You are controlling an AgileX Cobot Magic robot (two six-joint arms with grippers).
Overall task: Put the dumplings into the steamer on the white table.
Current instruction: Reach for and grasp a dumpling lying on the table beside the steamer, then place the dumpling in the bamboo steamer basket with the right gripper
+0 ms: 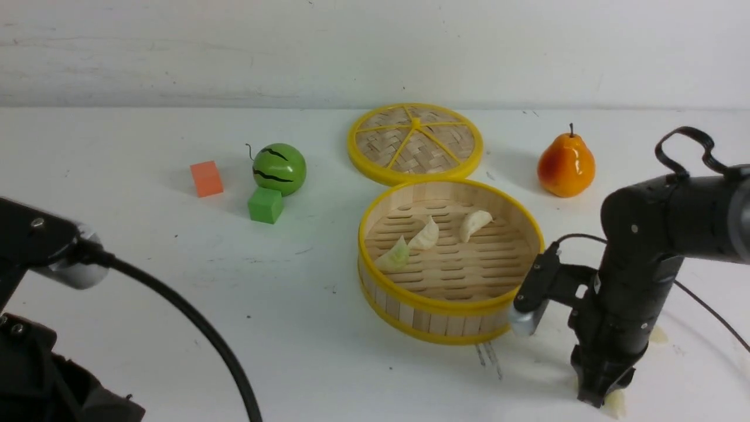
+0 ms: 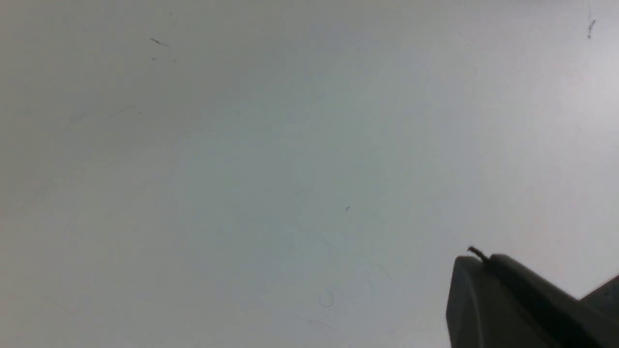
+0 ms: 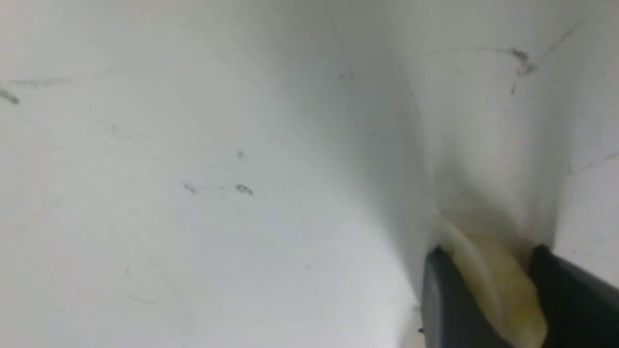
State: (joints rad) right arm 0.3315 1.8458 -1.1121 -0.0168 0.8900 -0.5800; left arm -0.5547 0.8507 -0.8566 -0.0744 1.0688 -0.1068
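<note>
The white table carries the steamer near its middle, with the woven lid just beside it at 12 o'clock and the pear at 2 o'clock. At 10 o'clock stand a green ball, a green cube and an orange cube. A near dumpling lies at 5 o'clock and a second dumpling at 4 o'clock.

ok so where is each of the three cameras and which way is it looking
Front view: on the robot's side between its arms, facing forward over the table to the steamer; left arm and right arm show.
Left wrist view: on the left wrist, facing the table; only the left gripper tip shows.
Right wrist view: on the right wrist, close over the table; shows the right gripper, its fingers either side of a dumpling.
Shared: front and right wrist views both show that gripper at the dumpling.
</note>
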